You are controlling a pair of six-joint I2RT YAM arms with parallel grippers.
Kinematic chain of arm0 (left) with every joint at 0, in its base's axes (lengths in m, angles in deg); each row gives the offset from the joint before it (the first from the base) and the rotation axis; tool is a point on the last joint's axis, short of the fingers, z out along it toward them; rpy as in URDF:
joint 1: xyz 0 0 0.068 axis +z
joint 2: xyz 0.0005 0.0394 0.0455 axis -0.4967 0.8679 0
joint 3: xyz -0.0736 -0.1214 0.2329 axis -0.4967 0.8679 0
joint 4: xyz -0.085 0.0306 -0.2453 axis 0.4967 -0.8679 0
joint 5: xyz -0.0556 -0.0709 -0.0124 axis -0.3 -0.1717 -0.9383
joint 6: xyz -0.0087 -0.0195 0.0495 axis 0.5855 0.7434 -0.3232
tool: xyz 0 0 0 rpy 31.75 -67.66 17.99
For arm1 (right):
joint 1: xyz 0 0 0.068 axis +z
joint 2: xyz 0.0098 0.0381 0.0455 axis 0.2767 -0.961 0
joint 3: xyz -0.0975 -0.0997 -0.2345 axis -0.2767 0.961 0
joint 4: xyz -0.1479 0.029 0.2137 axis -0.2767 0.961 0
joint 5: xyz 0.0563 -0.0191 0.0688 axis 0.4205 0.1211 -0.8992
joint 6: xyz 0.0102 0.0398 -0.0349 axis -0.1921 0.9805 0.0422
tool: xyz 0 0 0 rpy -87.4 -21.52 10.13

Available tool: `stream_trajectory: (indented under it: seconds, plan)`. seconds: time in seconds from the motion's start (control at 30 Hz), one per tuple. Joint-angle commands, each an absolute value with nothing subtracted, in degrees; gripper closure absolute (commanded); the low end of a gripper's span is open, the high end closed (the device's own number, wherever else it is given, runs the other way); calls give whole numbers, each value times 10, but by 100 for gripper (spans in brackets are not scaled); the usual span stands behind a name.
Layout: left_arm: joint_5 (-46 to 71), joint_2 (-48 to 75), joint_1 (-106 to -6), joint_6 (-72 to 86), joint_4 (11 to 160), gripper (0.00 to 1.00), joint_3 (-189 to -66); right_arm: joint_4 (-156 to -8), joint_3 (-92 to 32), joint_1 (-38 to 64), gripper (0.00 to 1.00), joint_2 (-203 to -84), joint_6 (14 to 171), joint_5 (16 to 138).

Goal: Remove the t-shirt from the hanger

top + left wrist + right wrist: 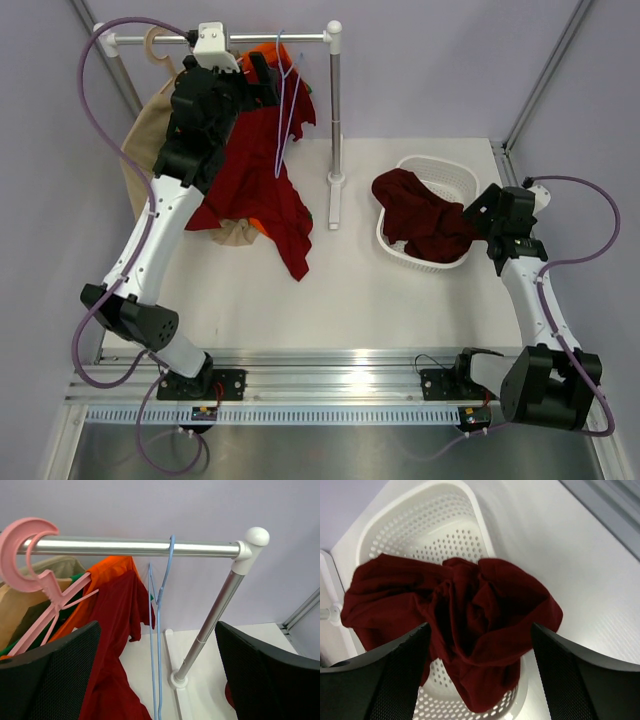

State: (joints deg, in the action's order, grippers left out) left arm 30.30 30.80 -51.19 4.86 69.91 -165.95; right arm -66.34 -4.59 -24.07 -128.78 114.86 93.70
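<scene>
While spread wide and gripping nothing, right fingers [375, 680] poised over the dark maroon t-shirt [465, 625], heaped between and just beyond the tips in a white perforated basket [420, 525] on the pale surface [580, 555]. One fold of maroon cloth draped over the basket rim nearest those fingers; apparently no contact between pads and cloth, though hard to tell from so close. Left fingers [55, 680] likewise set far apart, empty, up near the silver rail [125, 546] of the rack. Straight ahead between them: the pale blue wire hanger [159, 640], bare, hooked over the rail, hanging clear of the t-shirt and well apart from the basket. Off toward the left finger: a brighter red shirt [115, 630] just beside the wire hanger, an orange shirt [107, 567] behind it, then a thick pink hanger [12, 535] on the same rail. Toward the right finger: the rack's slanting upright post [215, 615].
</scene>
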Motion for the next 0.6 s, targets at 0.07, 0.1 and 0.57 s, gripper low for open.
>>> stream_trajectory:
  seconds: [0.07,0.1,0.57]
  plan:
    - [316,232,-509,85,724,1,-1590,-634,-14,-243,22,-1233,1154,885]
    - [315,221,-510,98,724,1,-1564,-629,-11,-243,23,-1230,1152,876]
    - [274,-22,-545,190,669,1,-1367,-647,-59,-244,35,-1325,1149,864]
